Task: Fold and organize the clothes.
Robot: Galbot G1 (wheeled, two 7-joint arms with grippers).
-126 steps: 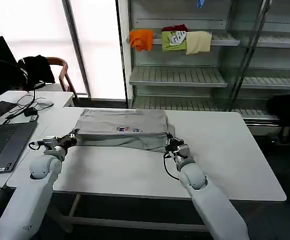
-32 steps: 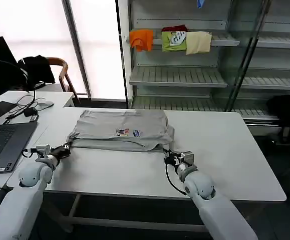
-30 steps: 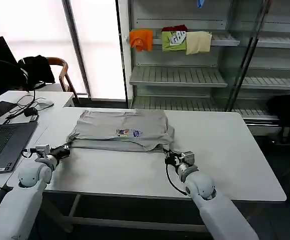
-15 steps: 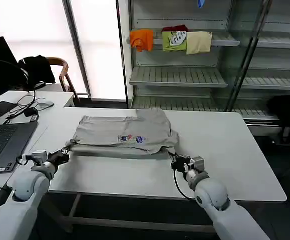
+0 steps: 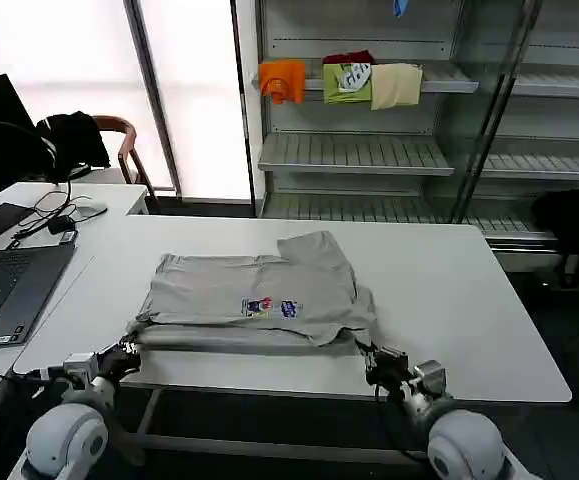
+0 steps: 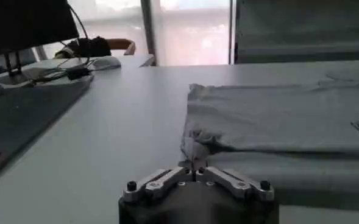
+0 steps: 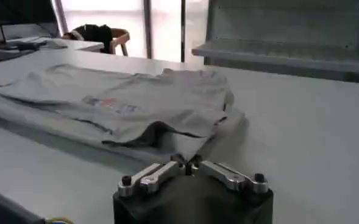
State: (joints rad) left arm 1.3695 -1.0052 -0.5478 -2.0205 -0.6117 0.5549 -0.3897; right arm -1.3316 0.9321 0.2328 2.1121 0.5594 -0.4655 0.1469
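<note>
Both grippers have pulled back toward the near edge of the white rectangular table [image 5: 469, 290] since the earlier head frames, dragging the light grey short-sleeved cotton shirt [image 5: 259, 295] with them, so it now lies closer to the robot than before. Left gripper [image 5: 119, 357] sits at the near left table edge, fingers pinched tight on the shirt's near left corner (wrist view shows the fabric bunched right at the closed tips [image 6: 193, 173]). Right gripper [image 5: 381, 365] is at the near edge on the right, likewise clamped on the near right corner, cloth rising in a small fold just ahead of it [image 7: 185, 163]. Shirt is folded over itself, lying mostly flat, small multicoloured chest print [image 5: 269, 306] facing up near its middle, one sleeve flap sticking out at the far right side. Open grey laptop [image 5: 4, 290] sits on the adjoining desk to the left. Behind the table, a metal shelf rack [image 5: 369, 150] carries orange, lime-green and cream garments [image 5: 344, 82] on an upper shelf.
</note>
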